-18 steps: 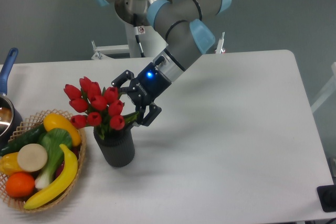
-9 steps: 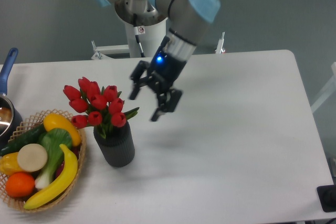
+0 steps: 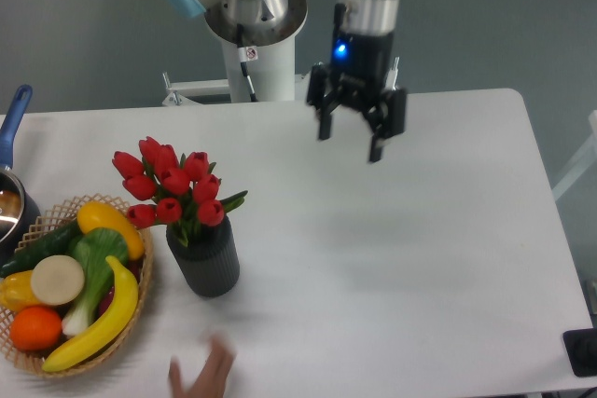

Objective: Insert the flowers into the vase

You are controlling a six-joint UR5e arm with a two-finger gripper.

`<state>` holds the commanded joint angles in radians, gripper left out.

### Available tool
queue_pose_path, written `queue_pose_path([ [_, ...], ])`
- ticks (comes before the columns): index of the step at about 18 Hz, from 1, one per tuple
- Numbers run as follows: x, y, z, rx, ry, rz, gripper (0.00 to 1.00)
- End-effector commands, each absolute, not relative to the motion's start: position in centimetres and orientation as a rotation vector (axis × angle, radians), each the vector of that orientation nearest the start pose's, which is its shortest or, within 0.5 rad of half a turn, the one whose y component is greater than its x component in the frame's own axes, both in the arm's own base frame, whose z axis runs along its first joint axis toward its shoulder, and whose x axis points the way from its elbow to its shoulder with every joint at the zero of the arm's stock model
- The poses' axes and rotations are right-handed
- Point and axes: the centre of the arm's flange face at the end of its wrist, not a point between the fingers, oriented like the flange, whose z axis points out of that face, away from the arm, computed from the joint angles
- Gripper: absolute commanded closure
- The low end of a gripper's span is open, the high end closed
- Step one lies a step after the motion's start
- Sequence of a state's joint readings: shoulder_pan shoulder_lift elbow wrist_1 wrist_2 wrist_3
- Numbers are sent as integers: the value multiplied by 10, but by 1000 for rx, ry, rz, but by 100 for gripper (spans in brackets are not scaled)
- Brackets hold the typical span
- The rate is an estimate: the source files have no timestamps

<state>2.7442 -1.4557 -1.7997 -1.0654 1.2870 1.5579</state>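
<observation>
Since the earlier frames, gripper [image 3: 350, 144] has risen and swung away from the flowers [image 3: 171, 188], from just beside the bouquet at its 3 o'clock to a position well apart toward 2 o'clock, over the rear middle of the table [image 3: 420, 258]. Its two fingers now point downward and stand wide apart, holding nothing; a blue light glows on the wrist above them. Flowers stand upright in the vase [image 3: 204, 257], unchanged in place: red buds clustered above the rim, green leaves spreading at the mouth, one leaf pointing toward 3 o'clock. Vase, dark and ribbed, stands upright on the table just beside the basket [image 3: 140, 309], at the basket's 3 o'clock; whether the two touch cannot be told. Basket holds a banana [image 3: 98, 323], an orange [image 3: 35, 327], a yellow pepper [image 3: 107, 226], green vegetables [image 3: 89, 272] and a pale round slice [image 3: 57, 280]. At the frame's 9 o'clock edge, a pot [image 3: 9, 207] with a blue handle is partly cut off. New in this frame: a blurred hand [image 3: 203, 375] enters from the bottom edge at 6 o'clock of the vase, near it but apart. Arm base [image 3: 254, 44] stands behind the table at 12 o'clock.
</observation>
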Motion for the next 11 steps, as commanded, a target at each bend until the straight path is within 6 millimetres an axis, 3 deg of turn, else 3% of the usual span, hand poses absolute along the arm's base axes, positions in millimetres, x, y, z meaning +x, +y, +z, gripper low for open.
queue_pose_path([
  [6,-411,269,533,-2731,861,364,0],
  [11,-425,234,536,-2728,950,371,0],
])
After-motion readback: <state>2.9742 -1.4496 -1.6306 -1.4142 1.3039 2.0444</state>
